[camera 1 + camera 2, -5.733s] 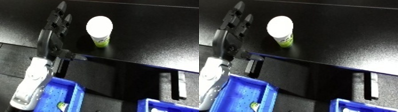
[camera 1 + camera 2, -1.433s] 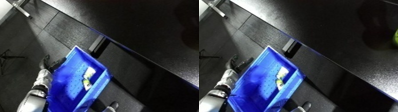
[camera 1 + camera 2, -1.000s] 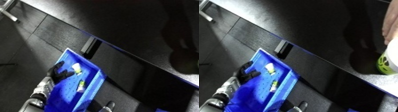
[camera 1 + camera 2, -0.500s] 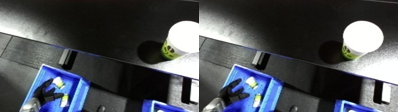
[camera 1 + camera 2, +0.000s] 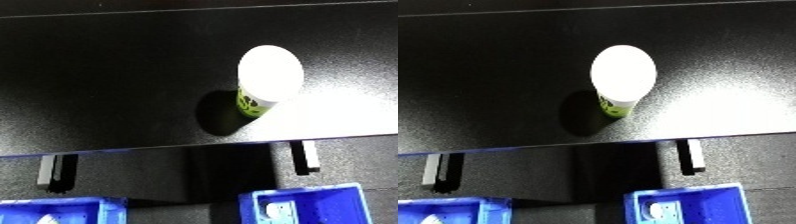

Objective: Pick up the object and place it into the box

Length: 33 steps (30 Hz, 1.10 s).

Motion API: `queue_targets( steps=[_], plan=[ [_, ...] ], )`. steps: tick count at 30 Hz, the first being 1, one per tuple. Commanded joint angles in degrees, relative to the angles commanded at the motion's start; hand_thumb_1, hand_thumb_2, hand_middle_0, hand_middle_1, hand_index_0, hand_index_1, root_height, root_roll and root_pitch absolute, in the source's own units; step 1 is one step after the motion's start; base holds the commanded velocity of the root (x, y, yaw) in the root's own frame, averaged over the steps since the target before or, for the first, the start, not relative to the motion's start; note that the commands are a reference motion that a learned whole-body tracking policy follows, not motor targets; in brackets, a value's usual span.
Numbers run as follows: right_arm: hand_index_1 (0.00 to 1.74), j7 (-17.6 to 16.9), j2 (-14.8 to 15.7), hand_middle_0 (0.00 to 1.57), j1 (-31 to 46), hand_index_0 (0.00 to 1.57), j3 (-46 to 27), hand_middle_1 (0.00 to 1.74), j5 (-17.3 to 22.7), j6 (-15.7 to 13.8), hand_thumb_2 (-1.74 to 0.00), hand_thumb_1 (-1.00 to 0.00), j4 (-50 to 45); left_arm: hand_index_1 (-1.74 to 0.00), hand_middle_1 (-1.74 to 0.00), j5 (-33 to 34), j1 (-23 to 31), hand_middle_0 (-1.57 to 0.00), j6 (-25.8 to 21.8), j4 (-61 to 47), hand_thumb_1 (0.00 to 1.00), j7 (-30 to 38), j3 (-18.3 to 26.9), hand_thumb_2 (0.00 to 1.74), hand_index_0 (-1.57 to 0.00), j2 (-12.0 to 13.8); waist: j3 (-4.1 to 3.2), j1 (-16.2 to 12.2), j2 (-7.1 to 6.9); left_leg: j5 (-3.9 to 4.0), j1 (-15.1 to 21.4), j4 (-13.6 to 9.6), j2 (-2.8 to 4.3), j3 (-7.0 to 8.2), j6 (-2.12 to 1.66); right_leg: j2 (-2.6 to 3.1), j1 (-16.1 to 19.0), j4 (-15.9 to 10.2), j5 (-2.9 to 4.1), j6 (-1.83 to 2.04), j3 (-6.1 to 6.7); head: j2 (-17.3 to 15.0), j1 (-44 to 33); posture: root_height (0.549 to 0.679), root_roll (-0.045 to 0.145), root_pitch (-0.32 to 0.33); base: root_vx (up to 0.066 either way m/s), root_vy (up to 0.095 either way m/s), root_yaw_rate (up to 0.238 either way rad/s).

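A container with a white lid and a green patterned side (image 5: 266, 80) stands upright on the black table (image 5: 107, 80), a little right of the middle and near the table's front edge. Two blue bins show at the bottom edge: one at the lower left (image 5: 53, 212) and one at the lower right (image 5: 306, 206). Each holds a small pale item. Neither hand shows in either view.
The table's front edge (image 5: 160, 149) runs across the lower part of the view. Two grey brackets (image 5: 305, 156) (image 5: 46, 172) hang below it, above the bins.
The camera has swung back to face the table squarely. The left hand, over the lower left bin half a second ago, has left the view. The container now sits near the centre.
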Motion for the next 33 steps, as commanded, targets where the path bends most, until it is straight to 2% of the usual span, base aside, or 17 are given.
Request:
queue_targets(
  steps=[3,6,9,12,14,16,19,22,24,29,33],
  plan=[
    [0.0,-0.4,-0.8,0.0,0.4,0.0,1.0,0.0,-2.9,-0.2,0.0,0.0,-4.3,0.0,0.0,-0.4,0.3,0.0,0.6,-0.4,0.0,0.7,-0.1,0.0,0.0,-0.2,-0.14,-0.5,-0.17,-0.16,0.4,0.0,0.1,0.08,0.06,0.05,0.1,-0.1,0.18,0.26,0.23,-6.5,-0.7,0.634,0.027,-0.036,-0.007,0.021,-0.051],
    [0.0,0.0,-1.9,0.0,0.6,0.0,1.9,0.0,-5.7,-0.4,0.0,0.0,-7.8,0.0,0.0,-1.0,0.3,0.0,0.8,0.1,0.0,1.3,-0.2,0.0,0.0,-0.3,-0.3,-0.9,-0.44,-0.29,0.7,-0.1,0.4,0.31,-0.02,-0.08,0.2,-0.1,0.63,0.54,0.32,-9.3,-1.7,0.635,0.028,-0.039,-0.004,0.024,-0.06],
    [0.0,0.3,-2.7,0.0,1.3,0.0,2.5,0.0,-8.1,-0.7,0.0,0.0,-11.4,0.0,0.0,-0.7,0.7,0.0,0.7,0.5,0.0,1.3,0.2,0.0,0.0,-0.3,-0.37,-1.3,-0.82,-0.63,1.2,0.1,0.76,0.45,0.09,-0.4,0.4,0.3,0.78,0.96,0.39,-10.5,-2.4,0.634,0.026,-0.045,0.025,0.002,-0.043],
    [0.0,0.9,-3.7,0.0,2.3,0.0,2.8,0.0,-10.3,-0.4,0.0,0.0,-15.8,0.0,0.0,-0.1,1.3,0.0,0.4,1.3,0.0,0.9,1.0,0.0,0.0,-0.1,-0.59,-1.4,-1.21,-0.84,1.6,0.1,1.03,0.75,0.04,-0.6,0.7,0.4,0.71,1.23,0.27,-10.8,-2.7,0.634,0.026,-0.046,0.011,-0.009,-0.032],
    [0.0,2.7,-4.3,0.0,2.8,0.0,2.9,0.0,-10.9,0.5,0.0,0.0,-19.2,0.0,0.0,0.5,1.9,0.0,0.2,1.8,0.0,0.6,1.6,0.0,0.0,-0.1,-0.86,-1.6,-1.48,-0.91,1.8,-0.1,1.19,0.94,-0.04,-0.63,0.9,0.2,0.57,1.29,0.16,-10.4,-3.1,0.635,0.025,-0.047,0.018,-0.013,-0.027],
    [0.0,6.2,-4.9,0.0,3.5,0.0,2.8,0.0,-10.1,2.5,0.0,0.0,-23.6,0.0,0.0,1.1,2.5,0.0,-0.1,2.1,0.0,0.3,2.3,0.0,0.0,0.0,-1.1,-1.7,-1.78,-0.93,2.1,-0.3,1.35,1.11,-0.14,-0.63,1.2,0.0,0.41,1.31,0.07,-9.6,-3.4,0.635,0.024,-0.047,0.019,-0.017,-0.027],
    [0.0,14.0,-6.0,0.0,4.3,0.0,2.4,0.0,-5.9,6.9,0.0,0.0,-30.6,0.0,0.0,1.8,3.4,0.0,-0.3,2.4,0.0,-0.2,3.1,0.0,0.0,0.5,-1.33,-1.8,-2.26,-0.84,2.4,-0.6,1.6,1.36,-0.37,-0.63,1.5,-0.2,0.16,1.35,-0.06,-7.6,-4.1,0.635,0.023,-0.047,0.014,-0.025,-0.032],
    [0.0,21.6,-7.5,0.0,4.6,0.0,1.7,0.0,0.9,11.2,0.0,0.0,-38.4,0.0,0.0,2.1,4.0,0.0,-0.5,3.3,0.0,-0.9,3.6,0.0,0.0,1.2,-1.57,-1.9,-2.8,-0.71,2.5,-0.9,1.88,1.54,-0.66,-0.56,1.6,-0.2,-0.24,1.35,-0.18,-5.0,-4.4,0.636,0.02,-0.046,0.011,-0.032,-0.041],
    [0.0,25.1,-8.4,0.0,4.6,0.0,0.6,0.0,5.9,12.7,0.0,0.0,-43.6,0.0,0.0,2.1,4.3,0.0,-0.9,4.3,0.0,-1.5,3.9,0.0,0.0,1.7,-1.78,-2.0,-3.16,-0.69,2.5,-1.1,2.09,1.66,-0.81,-0.45,1.5,-0.2,-0.53,1.35,-0.25,-3.2,-4.6,0.636,0.019,-0.044,0.007,-0.029,-0.052],
    [0.0,29.3,-8.5,0.0,4.4,0.0,-4.2,0.0,16.7,10.5,0.0,0.0,-52.7,0.0,0.0,2.4,5.3,0.0,-2.6,7.5,0.0,-3.5,4.7,0.0,0.0,2.2,-2.61,-2.3,-3.65,-1.03,2.2,-0.8,2.56,2.13,-0.94,-0.25,1.3,0.0,-1.11,1.38,-0.44,1.3,-3.9,0.636,0.016,-0.039,0.013,-0.016,-0.072],
    [0.0,31.3,-8.0,0.0,3.4,0.0,-8.7,0.0,22.1,8.8,0.0,0.0,-57.4,0.0,0.0,3.0,6.0,0.0,-3.9,9.5,0.0,-4.9,5.6,0.0,0.0,1.8,-3.38,-2.6,-3.76,-1.48,1.9,-0.1,2.93,2.7,-1.01,-0.2,1.1,0.2,-1.51,1.33,-0.5,5.8,-3.7,0.635,0.015,-0.036,0.029,-0.005,-0.06]
  ],
)
